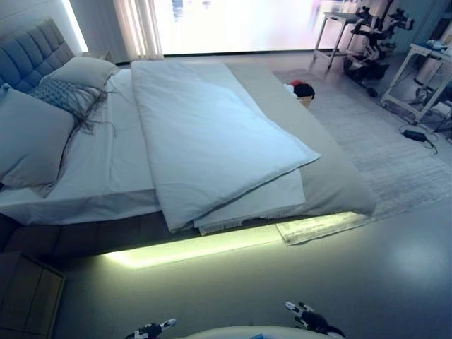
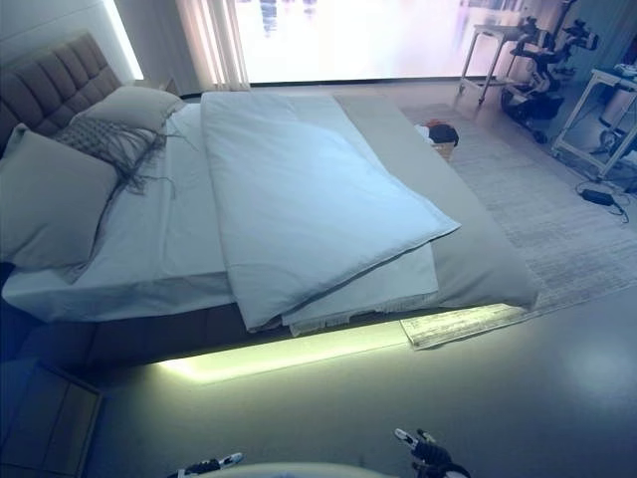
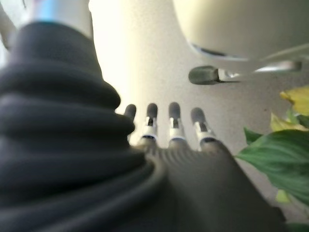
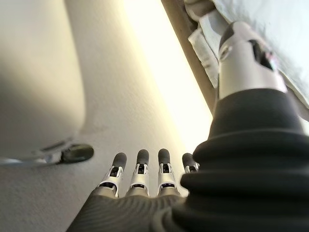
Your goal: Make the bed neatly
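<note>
A low bed [image 1: 339, 183] with a tufted headboard stands ahead of me. A white duvet [image 1: 205, 134] lies folded and skewed across its middle, one corner hanging over the near edge. Pillows [image 1: 32, 134] are stacked at the head end, one with a fringed cover [image 1: 67, 95]. My left hand [image 3: 174, 125] and right hand [image 4: 140, 169] hang low by my sides, far from the bed, fingers straight and holding nothing. Their fingers and parts of the hands show at the bottom edge of the eye views.
A glowing strip runs under the near bed edge. A pale rug [image 1: 381, 155] lies at the foot, with a small basket [image 1: 302, 92] beside it. Tables and equipment [image 1: 367, 35] stand at the far right. A wooden nightstand [image 1: 28, 293] sits near left. Green leaves [image 3: 275, 154] are beside my left hand.
</note>
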Tool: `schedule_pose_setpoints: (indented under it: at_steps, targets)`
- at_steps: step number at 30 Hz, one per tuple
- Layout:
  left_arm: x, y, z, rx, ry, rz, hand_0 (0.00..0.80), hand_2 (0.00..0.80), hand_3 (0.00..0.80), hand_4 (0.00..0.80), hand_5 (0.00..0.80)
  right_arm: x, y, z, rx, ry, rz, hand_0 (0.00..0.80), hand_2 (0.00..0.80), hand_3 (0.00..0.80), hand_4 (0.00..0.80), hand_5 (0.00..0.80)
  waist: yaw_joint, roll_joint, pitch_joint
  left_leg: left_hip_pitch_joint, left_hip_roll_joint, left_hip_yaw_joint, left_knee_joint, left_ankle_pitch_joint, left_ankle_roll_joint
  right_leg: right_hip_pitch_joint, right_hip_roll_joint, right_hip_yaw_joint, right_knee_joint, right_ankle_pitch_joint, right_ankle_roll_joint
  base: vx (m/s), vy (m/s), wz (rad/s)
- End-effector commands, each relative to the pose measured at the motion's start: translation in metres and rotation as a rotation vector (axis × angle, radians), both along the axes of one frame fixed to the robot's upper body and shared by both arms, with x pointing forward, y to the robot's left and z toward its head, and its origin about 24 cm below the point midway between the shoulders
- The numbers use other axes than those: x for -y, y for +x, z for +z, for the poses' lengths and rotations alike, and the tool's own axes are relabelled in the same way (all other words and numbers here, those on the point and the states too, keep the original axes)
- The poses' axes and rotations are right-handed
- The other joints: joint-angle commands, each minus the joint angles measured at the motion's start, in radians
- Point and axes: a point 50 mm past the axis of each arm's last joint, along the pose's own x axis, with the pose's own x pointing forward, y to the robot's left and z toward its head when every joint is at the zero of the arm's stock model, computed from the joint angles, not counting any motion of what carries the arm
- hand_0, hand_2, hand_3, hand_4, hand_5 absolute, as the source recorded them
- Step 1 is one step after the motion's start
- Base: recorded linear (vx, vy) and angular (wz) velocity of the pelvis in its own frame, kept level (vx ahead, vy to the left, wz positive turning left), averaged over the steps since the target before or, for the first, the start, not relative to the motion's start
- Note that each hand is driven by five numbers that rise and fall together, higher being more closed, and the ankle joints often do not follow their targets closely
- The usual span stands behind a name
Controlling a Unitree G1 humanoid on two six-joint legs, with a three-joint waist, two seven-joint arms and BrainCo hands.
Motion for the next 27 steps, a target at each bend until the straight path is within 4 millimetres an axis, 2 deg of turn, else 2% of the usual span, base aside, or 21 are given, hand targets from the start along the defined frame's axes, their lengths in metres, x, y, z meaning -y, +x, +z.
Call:
schedule_pose_setpoints:
  at_steps: [1,8,12,18,27]
  targets:
    - [0.007,0.012,0.0,0.028,-0.026,0.078,0.0,0.0,0.0,0.0,0.0,0.01,0.03,0.009,0.106,-0.063,-0.049,0.0,0.0,0.0,0.0,0.0,-0.011,0.026,0.024,-0.002,-0.126,-0.021,0.001,-0.067,0.103,-0.006,0.116,0.012,0.034,-0.033,-0.038,0.0,0.0,0.0]
    - [0.011,0.005,-0.002,0.037,-0.092,0.159,0.0,0.0,0.0,0.0,0.0,0.012,0.029,0.009,0.113,-0.058,-0.101,0.0,0.0,0.0,0.0,0.0,-0.008,0.031,0.026,-0.001,-0.127,-0.023,0.001,-0.067,0.102,-0.004,0.114,0.008,0.034,-0.032,-0.039,0.0,0.0,0.0]
    - [0.016,0.004,-0.003,0.069,-0.188,0.203,0.0,0.0,0.0,0.0,0.0,0.011,0.032,0.01,0.154,-0.027,-0.113,0.0,0.0,0.0,0.0,0.0,-0.005,0.03,0.026,-0.002,-0.127,-0.024,0.001,-0.066,0.101,-0.004,0.114,0.003,0.035,-0.033,-0.039,0.0,0.0,0.0]
    - [0.014,-0.004,-0.003,0.036,-0.177,0.193,0.0,0.0,0.0,0.0,0.0,0.005,0.037,0.012,0.191,0.044,-0.081,0.0,0.0,0.0,0.0,0.0,0.002,0.026,0.029,-0.006,-0.126,-0.026,0.001,-0.063,0.101,-0.009,0.115,0.001,0.039,-0.035,-0.041,0.0,0.0,0.0]
    - [0.01,0.005,-0.001,0.053,-0.169,0.155,0.0,0.0,0.0,0.0,0.0,0.0,0.042,0.012,0.204,0.121,-0.048,0.0,0.0,0.0,0.0,0.0,0.003,0.018,0.041,-0.005,-0.12,-0.025,0.001,-0.061,0.101,-0.008,0.123,0.002,0.043,-0.041,-0.047,0.013,-0.051,0.02]
